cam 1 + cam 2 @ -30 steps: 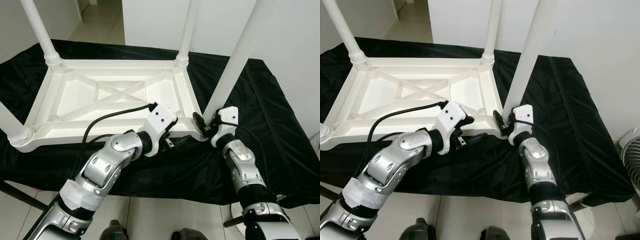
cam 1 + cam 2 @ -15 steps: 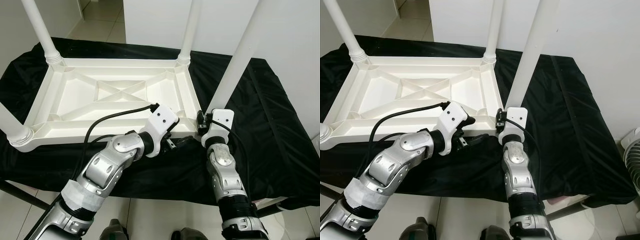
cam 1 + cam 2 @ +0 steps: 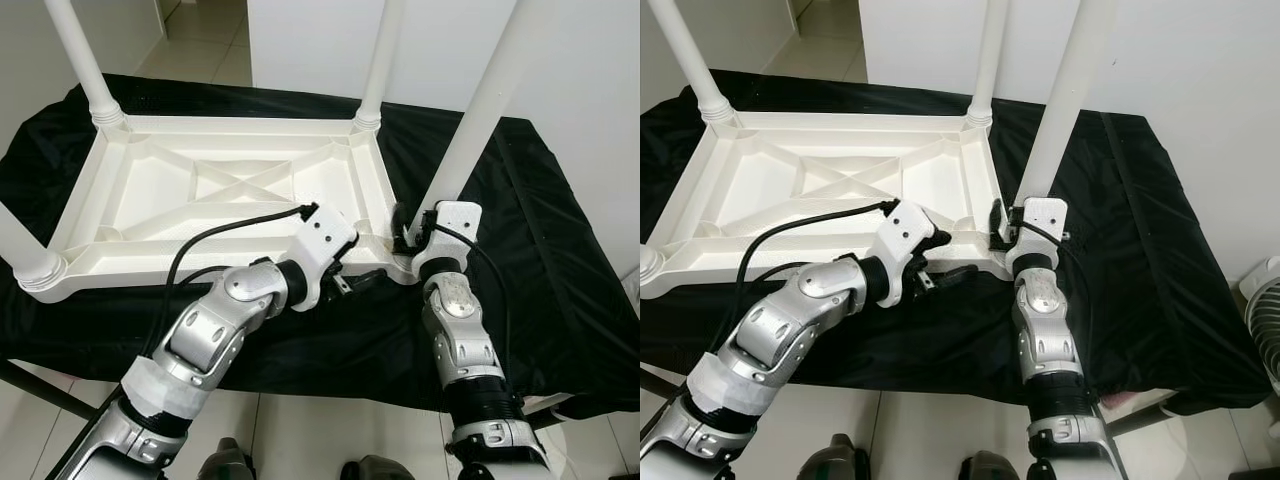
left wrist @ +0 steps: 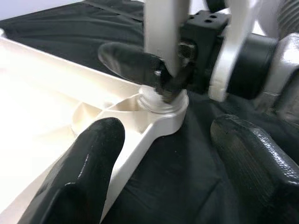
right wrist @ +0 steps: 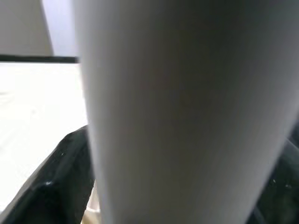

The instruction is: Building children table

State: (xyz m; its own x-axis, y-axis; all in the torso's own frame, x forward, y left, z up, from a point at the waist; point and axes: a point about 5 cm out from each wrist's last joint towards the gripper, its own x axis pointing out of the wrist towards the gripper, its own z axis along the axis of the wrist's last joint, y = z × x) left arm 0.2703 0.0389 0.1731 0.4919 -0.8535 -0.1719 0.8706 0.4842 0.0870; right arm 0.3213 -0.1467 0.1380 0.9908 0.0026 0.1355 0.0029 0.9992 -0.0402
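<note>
Right gripper moved back onto the white leg.
Its fingers grip the leg's base; the left gripper, fingers open, hovers by the upside-down table on the black tabletop.

We see a black cloth draped over the table, a white wall behind, and pale floor tiles.

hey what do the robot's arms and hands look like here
Both arms are jointed silver metal, with white plastic wrist housings and black rubbery fingers. The left hand has thick, rounded fingers; a black cable loops to its wrist, and white tape wraps the upper arm. The right hand carries a thinner black cable.
</note>
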